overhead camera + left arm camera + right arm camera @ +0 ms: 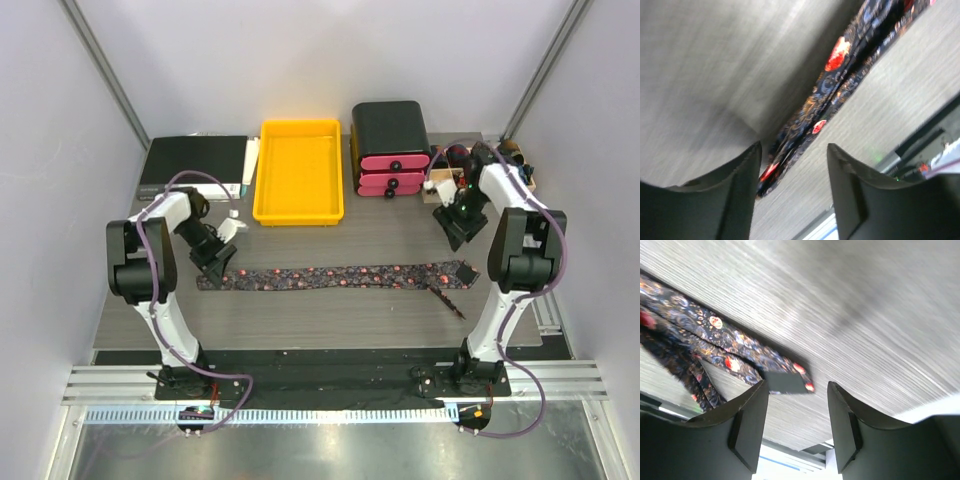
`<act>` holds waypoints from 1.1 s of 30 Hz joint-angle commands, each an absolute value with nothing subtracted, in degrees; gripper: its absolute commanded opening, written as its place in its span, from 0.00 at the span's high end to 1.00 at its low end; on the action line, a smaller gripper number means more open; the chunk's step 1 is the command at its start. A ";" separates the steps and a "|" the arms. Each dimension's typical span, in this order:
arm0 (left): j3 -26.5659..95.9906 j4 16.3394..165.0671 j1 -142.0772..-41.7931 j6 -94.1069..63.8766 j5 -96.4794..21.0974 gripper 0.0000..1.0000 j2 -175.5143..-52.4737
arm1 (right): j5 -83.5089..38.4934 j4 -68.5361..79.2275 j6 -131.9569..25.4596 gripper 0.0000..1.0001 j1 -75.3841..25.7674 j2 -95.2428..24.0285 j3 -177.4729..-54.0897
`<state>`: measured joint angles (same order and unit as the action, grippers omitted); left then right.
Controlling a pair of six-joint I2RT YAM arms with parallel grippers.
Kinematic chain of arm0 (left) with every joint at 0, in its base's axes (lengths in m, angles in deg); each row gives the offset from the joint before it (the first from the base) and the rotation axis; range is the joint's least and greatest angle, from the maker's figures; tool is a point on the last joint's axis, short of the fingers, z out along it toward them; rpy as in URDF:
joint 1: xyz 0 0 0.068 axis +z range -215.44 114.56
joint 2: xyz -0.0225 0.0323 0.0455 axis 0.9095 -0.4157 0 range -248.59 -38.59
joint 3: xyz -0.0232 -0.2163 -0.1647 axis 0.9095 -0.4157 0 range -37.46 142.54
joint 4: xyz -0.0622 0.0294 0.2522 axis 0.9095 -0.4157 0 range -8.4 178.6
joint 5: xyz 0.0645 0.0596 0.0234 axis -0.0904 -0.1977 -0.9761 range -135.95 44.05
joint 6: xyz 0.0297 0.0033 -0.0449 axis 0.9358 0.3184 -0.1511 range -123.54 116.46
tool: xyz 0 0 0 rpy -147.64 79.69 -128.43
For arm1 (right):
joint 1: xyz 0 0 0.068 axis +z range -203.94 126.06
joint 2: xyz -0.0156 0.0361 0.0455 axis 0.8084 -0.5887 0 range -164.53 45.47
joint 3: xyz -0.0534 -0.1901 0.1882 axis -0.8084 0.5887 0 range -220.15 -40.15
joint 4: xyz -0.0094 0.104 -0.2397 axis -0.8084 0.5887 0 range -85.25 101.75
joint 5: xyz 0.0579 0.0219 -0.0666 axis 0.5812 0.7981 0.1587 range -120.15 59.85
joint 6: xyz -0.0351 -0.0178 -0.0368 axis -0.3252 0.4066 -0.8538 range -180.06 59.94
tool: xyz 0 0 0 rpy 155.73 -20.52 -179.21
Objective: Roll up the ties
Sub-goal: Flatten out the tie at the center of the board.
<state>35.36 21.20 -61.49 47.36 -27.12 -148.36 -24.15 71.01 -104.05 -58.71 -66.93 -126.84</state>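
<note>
A dark tie with red and pink speckles lies stretched flat across the table, left to right. Its narrow tail angles off near the right end. My left gripper hovers open over the tie's left end; in the left wrist view the tie runs away from between the fingers. My right gripper is open, above and behind the tie's right end. In the right wrist view the tie's wide end with a dark label lies just ahead of the left finger.
A yellow tray stands at the back middle. A black drawer box with pink fronts is to its right. A dark flat box lies at the back left. Small items sit at the back right.
</note>
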 commanded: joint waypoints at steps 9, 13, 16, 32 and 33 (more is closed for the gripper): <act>32.42 31.38 -59.46 44.37 -15.37 0.15 -134.04 | -14.24 81.57 -107.96 0.49 -56.93 -52.88 -115.48; 31.28 32.08 -59.46 44.10 -14.13 0.12 -131.23 | -15.20 78.94 -108.14 0.45 -54.64 -51.91 -108.46; 29.70 32.70 -59.46 44.98 -14.31 0.11 -129.30 | -16.34 76.83 -108.14 0.45 -52.02 -51.47 -105.20; 25.30 31.73 -59.28 51.57 -16.33 0.26 -128.15 | -24.00 75.14 -108.66 0.98 -49.01 -57.44 -116.26; 25.21 31.82 -59.37 51.57 -16.42 0.26 -128.15 | -23.39 76.02 -108.75 0.84 -49.10 -57.71 -116.52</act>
<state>25.06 31.43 -59.68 49.65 -16.59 -130.22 -21.99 72.67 -106.91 -48.94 -56.35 -113.77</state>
